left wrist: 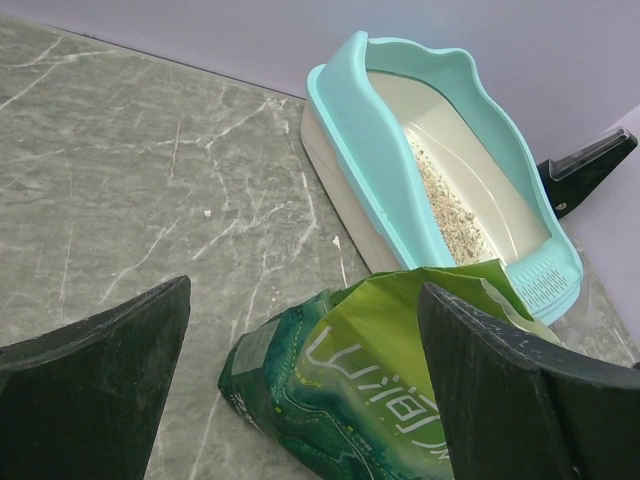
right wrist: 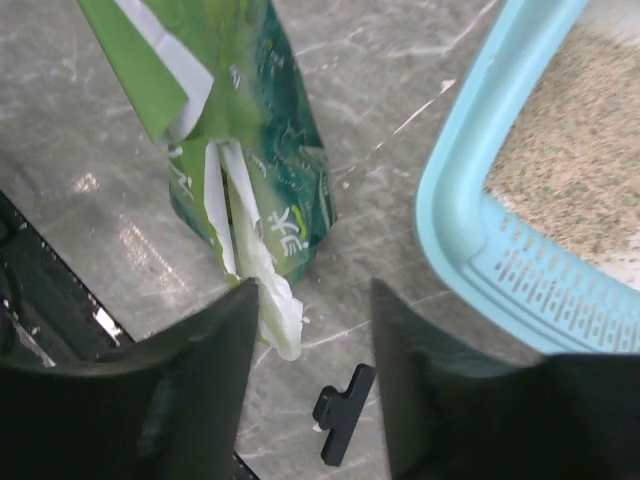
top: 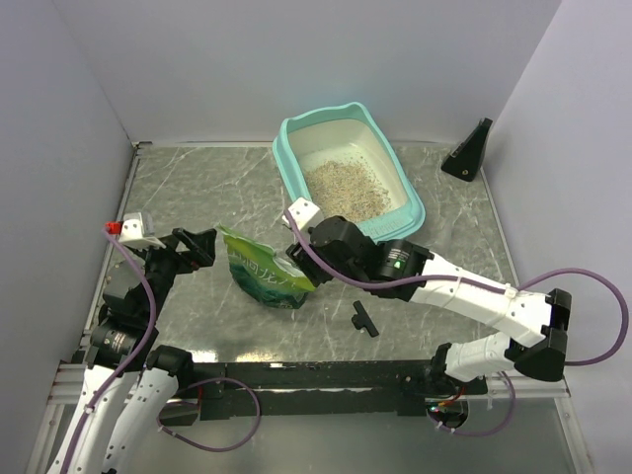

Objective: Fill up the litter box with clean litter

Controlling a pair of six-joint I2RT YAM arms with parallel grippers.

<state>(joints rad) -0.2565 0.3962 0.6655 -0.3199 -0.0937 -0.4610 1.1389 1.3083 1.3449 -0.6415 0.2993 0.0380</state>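
Green bag (top: 265,272) lies centre frame between left gripper (left wrist: 305,295) and right gripper (right wrist: 314,300), both agape and empty; black clip (top: 363,318) lower right.

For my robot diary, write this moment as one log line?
litter box: some litter inside; green bag: on table; left tool: open; right tool: open

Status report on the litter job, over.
Left gripper open, empty; right gripper open, empty. Litter box holds some clean litter. Green bag slumped on the table between them; black clip lies loose nearby.
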